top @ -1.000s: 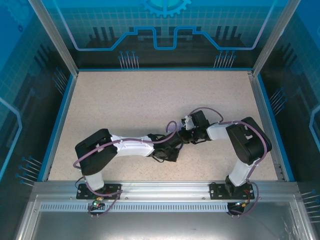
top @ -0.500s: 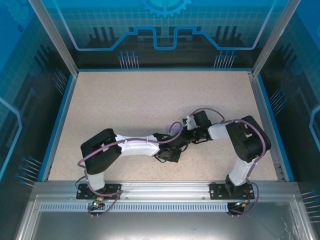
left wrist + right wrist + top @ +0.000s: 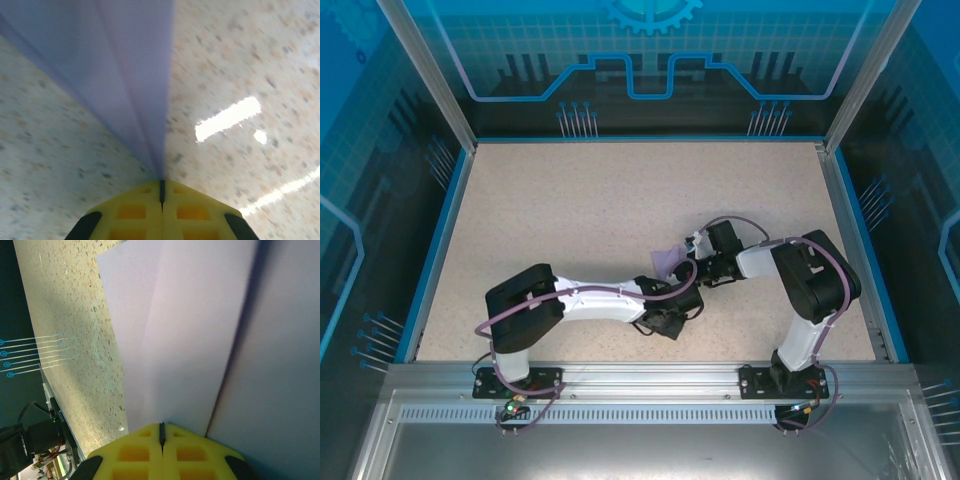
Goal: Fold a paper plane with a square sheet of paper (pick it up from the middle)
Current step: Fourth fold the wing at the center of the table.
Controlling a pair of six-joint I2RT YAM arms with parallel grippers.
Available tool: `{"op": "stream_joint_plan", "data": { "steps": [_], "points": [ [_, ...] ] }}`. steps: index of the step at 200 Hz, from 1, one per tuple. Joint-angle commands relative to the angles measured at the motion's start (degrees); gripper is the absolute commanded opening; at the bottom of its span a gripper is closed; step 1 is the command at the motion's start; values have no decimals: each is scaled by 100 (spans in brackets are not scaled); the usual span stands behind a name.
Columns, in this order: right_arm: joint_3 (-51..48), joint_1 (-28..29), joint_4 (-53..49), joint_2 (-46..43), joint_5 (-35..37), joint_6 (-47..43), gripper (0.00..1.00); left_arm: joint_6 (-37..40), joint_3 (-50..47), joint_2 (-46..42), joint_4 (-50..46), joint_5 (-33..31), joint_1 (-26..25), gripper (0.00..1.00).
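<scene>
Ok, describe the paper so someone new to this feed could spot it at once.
On the speckled beige table, look right of centre, where the left gripper and the right gripper meet. Both are shut on the paper, which pokes out between them. It is thin, creased and pale lilac; the grippers beside it are black and yellow.

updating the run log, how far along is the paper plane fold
Done: the lilac paper already carries long creases and overlapping layers, so folding is under way. In hand: the left gripper and the right gripper are each shut on it, holding it between them. Left: a finished dart with two wings cannot be made out, so the last folds and setting it down likely remain.
</scene>
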Motion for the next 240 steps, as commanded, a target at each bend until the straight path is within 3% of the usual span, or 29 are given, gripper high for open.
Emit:
{"op": "stream_joint_plan", "data": {
  "steps": [1, 44, 74, 136, 240],
  "points": [
    [-222, 41, -595, 455, 1219, -97, 5, 58, -108, -412, -173, 347, -85, 0],
    [-278, 34, -556, 315, 1143, -84, 5, 34, -455, -1216, 600, 346, 451, 0],
    [-278, 55, -507, 291, 1058, -55, 5, 177, -354, -1122, 885, 447, 756, 0],
    [-279, 54, -541, 210, 1038, -70, 5, 309, -419, -323, 1430, 860, 797, 0],
    [-313, 19, -610, 211, 1094, -132, 5, 107, -968, 34, 1555, 943, 797, 0]
  ]
}}
